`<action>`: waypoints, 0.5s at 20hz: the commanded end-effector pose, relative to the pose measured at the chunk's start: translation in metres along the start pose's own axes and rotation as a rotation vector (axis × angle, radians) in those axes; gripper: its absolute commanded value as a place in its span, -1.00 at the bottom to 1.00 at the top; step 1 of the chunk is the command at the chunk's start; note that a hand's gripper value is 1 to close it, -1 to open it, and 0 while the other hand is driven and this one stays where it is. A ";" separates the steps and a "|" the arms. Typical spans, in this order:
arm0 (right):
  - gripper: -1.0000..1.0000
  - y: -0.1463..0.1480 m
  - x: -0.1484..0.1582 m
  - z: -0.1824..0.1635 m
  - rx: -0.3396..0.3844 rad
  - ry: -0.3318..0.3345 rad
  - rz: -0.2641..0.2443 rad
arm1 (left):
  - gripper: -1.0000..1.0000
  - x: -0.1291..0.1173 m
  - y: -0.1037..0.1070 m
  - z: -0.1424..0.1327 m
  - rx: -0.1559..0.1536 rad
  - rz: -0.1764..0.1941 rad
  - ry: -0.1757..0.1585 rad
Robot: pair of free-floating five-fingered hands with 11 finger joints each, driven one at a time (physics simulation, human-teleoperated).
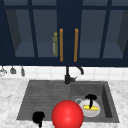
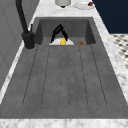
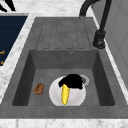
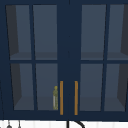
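A white plate [image 3: 75, 96] lies in the sink's right basin with a yellow corn cob [image 3: 65, 94] on it. My right hand [image 3: 72, 81] hangs over the cob's far end, and its fingers reach down on both sides of the cob [image 2: 63, 41]. That same right hand [image 1: 90, 97] sits above the plate [image 1: 91, 113] in the front view. My left hand [image 1: 38, 117] floats idle at the sink's front left edge, with straight fingers [image 3: 9, 5]. A big red ball [image 1: 67, 115] sits at the front between the two hands.
A brown lump [image 3: 38, 88] lies on the basin floor beside the plate. The black faucet [image 1: 67, 75] stands behind the ribbed drainboard [image 1: 45, 97]. The blue glass-door cabinet [image 4: 68, 50] holds an olive bottle [image 4: 55, 98]. A plate with a red item [image 2: 90, 3] rests on the far counter.
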 end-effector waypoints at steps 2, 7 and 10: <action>-1.00 -0.012 0.007 0.012 -0.035 0.019 0.017 | 0.00 0.000 0.000 0.000 0.000 0.000 0.000; -1.00 -0.006 0.021 0.027 -0.193 0.012 0.100 | 0.00 0.000 0.000 0.000 0.000 0.000 0.000; -1.00 -0.005 0.026 0.038 -0.273 0.014 0.119 | 0.00 0.000 0.000 0.000 0.000 0.000 0.000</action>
